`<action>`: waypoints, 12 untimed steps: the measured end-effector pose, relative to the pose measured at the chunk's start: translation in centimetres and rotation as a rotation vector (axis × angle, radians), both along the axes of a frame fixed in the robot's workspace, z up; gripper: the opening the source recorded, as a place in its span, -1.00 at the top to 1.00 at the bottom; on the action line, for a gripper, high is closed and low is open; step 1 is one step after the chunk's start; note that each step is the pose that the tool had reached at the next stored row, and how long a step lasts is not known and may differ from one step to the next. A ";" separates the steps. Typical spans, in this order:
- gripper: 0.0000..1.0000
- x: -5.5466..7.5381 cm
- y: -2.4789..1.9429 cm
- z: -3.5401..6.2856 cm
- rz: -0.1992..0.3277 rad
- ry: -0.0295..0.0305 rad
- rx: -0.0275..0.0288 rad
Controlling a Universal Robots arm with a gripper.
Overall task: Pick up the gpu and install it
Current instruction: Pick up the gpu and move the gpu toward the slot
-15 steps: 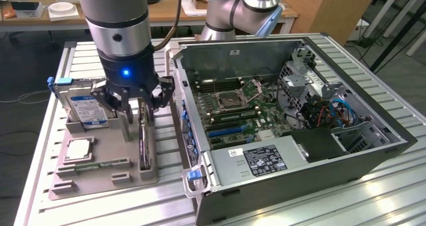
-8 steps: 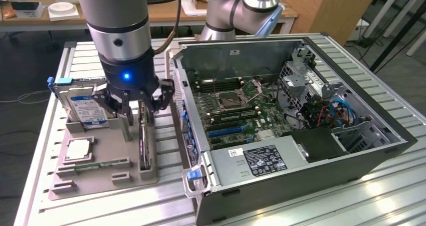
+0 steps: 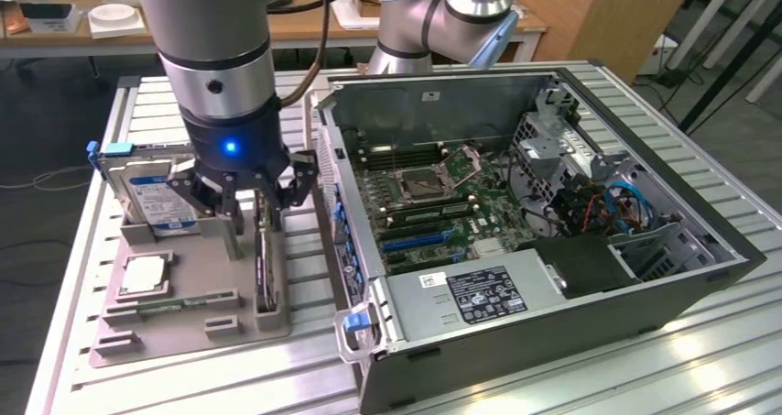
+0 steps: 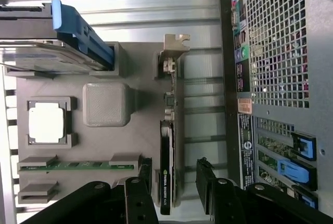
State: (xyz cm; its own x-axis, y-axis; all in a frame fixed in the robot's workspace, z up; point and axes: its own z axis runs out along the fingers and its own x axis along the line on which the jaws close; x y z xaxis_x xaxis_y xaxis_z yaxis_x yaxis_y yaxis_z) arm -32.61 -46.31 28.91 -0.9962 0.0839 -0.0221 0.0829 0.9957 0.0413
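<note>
Gripper (image 4: 174, 185) nearest the lens: jaws spread wide, one finger on either side of the gpu (image 4: 167, 146), and neither seems to touch it. The gpu stands on edge in a slot of the grey holder (image 4: 104, 63), pale bracket end away from the fingers. The holder sits just beside the open computer case (image 3: 489, 351) on the slatted table (image 3: 709, 360).

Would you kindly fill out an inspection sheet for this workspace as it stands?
Surface: ribbed metal table, carrying a grey holder tray and an open computer case.
Job's things: gpu standing on edge in the tray's slot, not installed.
Clutter: hard drive, processor and memory stick in the tray.
Grippers: gripper above the gpu, jaws open either side of it.
Cables: blue cables inside the case.
Surroundings: wooden desks behind the table.
</note>
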 end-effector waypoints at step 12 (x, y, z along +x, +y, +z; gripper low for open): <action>0.06 -0.1 -0.16 -0.95 0.000 0.0000 0.0000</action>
